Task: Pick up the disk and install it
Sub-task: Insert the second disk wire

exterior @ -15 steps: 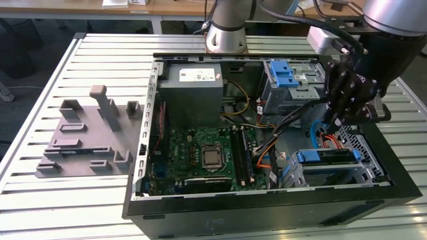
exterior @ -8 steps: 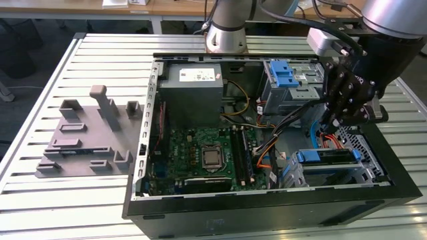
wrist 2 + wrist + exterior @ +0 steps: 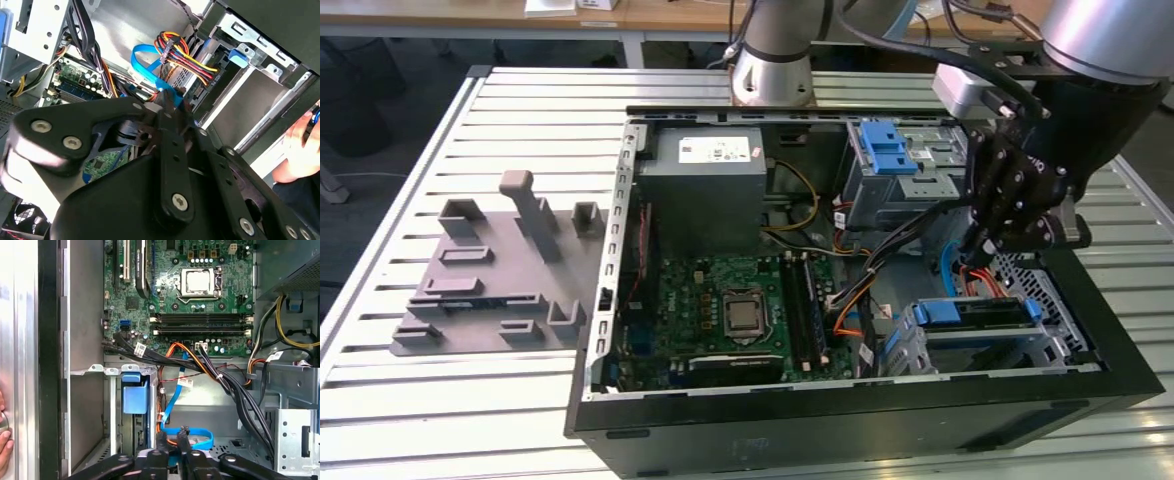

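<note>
Disk (image 3: 974,312) seated in the drive cage, gripper (image 3: 991,243) hovering beside the cage

At lower right of the exterior view the disk sits in its blue carrier inside the computer case (image 3: 854,425); the first wrist view shows its blue tab (image 3: 135,396) at lower left of centre. The 2 fingers (image 3: 161,444) are pressed nearly together, pinching nothing, beside a blue cable (image 3: 197,432). Judged by its look, the disk is dense, rigid and shock-sensitive; the carrier's plastic sides suit gripping better than the slick metal face.
</note>
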Controlling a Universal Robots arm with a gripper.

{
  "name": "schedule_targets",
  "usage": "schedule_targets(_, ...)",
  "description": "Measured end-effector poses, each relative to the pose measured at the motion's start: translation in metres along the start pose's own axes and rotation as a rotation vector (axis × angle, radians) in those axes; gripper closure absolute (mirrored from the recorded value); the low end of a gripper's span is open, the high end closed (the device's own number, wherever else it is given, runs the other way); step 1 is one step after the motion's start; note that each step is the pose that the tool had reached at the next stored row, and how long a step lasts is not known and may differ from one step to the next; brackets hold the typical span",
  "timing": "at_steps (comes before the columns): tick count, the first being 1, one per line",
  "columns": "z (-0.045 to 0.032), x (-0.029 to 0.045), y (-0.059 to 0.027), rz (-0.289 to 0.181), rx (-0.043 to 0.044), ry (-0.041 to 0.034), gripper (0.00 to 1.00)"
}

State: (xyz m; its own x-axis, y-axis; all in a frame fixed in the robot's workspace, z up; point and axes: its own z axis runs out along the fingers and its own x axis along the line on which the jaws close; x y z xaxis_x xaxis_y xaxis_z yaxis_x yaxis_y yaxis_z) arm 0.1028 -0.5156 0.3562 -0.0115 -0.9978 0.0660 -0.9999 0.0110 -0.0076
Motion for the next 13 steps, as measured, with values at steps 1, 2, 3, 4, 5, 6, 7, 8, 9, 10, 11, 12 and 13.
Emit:
schedule_targets(1,0.0003,0.0000,0.0000,0.000,0.0000,-0.0007,0.76)
schedule_targets(2,0.0005,0.0000,0.0000,0.000,0.0000,-0.0024,0.84)
schedule_targets(3,0.0007,0.0000,0.0000,0.000,-0.0001,-0.0051,0.84)
schedule_targets(4,0.0009,-0.0001,0.0000,0.000,-0.0001,-0.0078,0.84)
schedule_targets(5,0.0010,-0.0001,0.0000,0.000,-0.0001,-0.0098,0.84)
schedule_targets(6,0.0011,0.0000,0.0000,0.000,-0.0002,-0.0146,0.84)
schedule_targets(7,0.0012,0.0000,0.0000,0.000,-0.0002,-0.0175,0.84)
schedule_targets(8,0.0015,-0.0001,0.0000,0.000,-0.0002,-0.0194,0.84)
schedule_targets(9,0.0018,-0.0001,0.0000,0.000,-0.0001,-0.0213,0.84)
schedule_targets(10,0.0021,0.0000,0.0003,0.000,0.0012,-0.0230,0.84)
schedule_targets(11,0.0025,0.0006,0.0005,0.000,0.0032,-0.0251,0.84)
schedule_targets(12,0.0031,0.0012,0.0011,0.000,0.0051,-0.0268,0.84)
schedule_targets(13,0.0037,0.0020,0.0020,0.000,0.0084,-0.0275,0.84)
